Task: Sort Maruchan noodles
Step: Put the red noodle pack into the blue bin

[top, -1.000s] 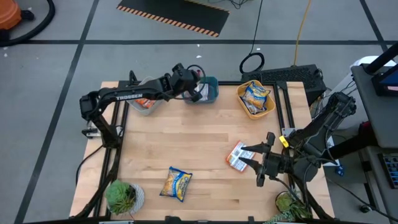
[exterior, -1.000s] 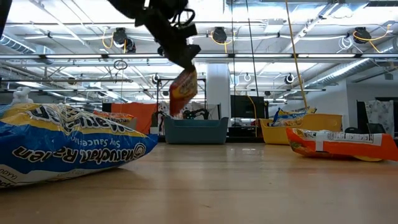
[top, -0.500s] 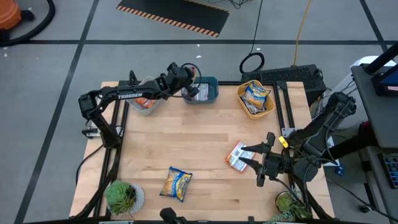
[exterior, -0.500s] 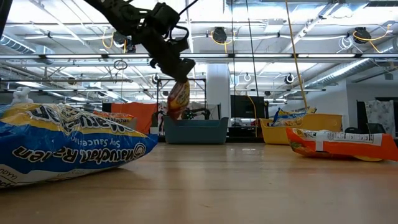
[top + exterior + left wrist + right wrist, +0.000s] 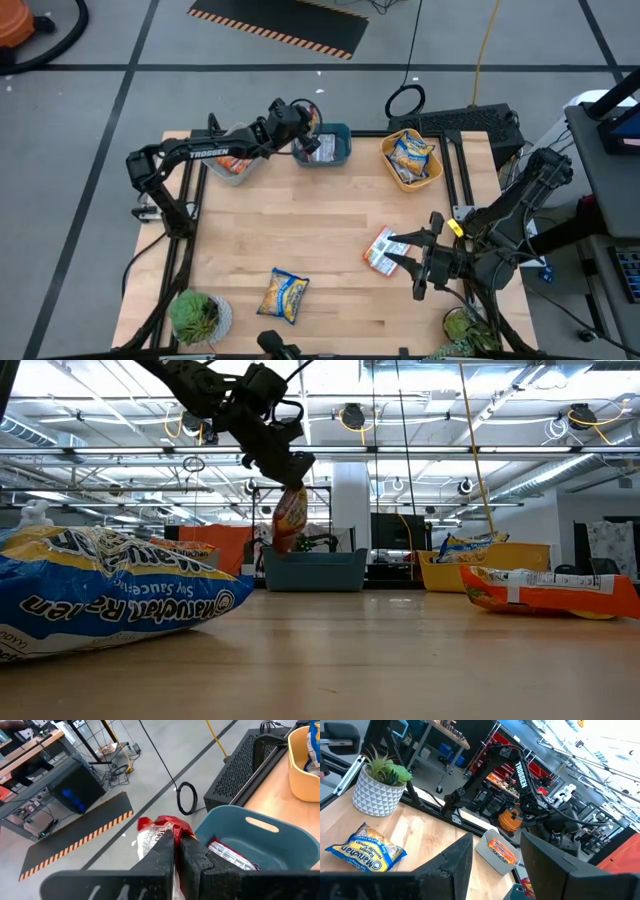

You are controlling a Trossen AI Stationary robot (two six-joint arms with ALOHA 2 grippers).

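Silver-white and red Maruchan ramen packet (image 5: 289, 518) pinched in left gripper (image 5: 305, 131) over teal plastic tub (image 5: 334, 156), yellow-blue packet (image 5: 284, 296) and red-white packet (image 5: 380, 249) loose on wooden table (image 5: 300, 230), right gripper (image 5: 402, 251) half-spread, empty beside the latter.

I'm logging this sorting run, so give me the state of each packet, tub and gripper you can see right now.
left gripper: shut on silver-red packet, hanging above teal tub
right gripper: open, empty, beside the orange packet
teal tub: holds a packet
yellow tub: holds yellow-blue packets
grey tub: holds orange packet
orange packet: flat on table
yellow-blue packet: flat on table
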